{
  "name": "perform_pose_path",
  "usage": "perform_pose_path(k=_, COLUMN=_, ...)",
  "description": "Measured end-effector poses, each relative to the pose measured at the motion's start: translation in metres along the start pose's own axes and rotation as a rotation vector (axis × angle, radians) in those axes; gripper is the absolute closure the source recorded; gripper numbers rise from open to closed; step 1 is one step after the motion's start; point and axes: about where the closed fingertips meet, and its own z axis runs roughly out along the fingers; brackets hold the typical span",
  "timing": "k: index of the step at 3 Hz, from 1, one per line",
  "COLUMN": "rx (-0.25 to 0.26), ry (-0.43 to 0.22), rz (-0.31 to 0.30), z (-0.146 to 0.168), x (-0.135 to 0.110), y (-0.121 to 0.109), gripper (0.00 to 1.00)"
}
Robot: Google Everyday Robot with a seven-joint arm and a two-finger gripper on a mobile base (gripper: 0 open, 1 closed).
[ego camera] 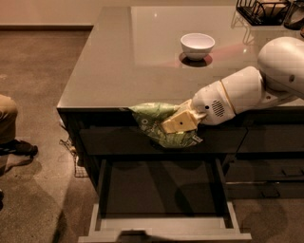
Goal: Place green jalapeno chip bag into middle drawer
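The green jalapeno chip bag [156, 121] is a crinkly light-green foil bag held in the air in front of the counter's front edge. My gripper [176, 123] is shut on the bag, its tan fingers [180, 122] clamped across the bag's right half. The white arm reaches in from the right. The middle drawer [161, 223] is pulled out below, with light grey side walls, a grey front rim and a dark floor. The bag hangs above the drawer's back part, well over its floor.
A white bowl [197, 45] stands on the grey counter [123, 66] behind the arm. A black wire basket [261, 10] sits at the counter's back right. A person's leg and shoe [12, 137] are at the left edge. Closed dark drawers [270, 166] lie to the right.
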Motion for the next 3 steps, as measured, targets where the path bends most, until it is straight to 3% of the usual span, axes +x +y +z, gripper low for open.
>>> perform_pose_path(k=1, rx=0.000, ry=0.000, rz=0.000, z=0.000, x=0.000, y=0.000, gripper=1.00)
perform_pose_path(k=3, rx=-0.096, ry=0.037, rz=0.065, z=0.036, x=0.049, y=-0.022, gripper=1.00)
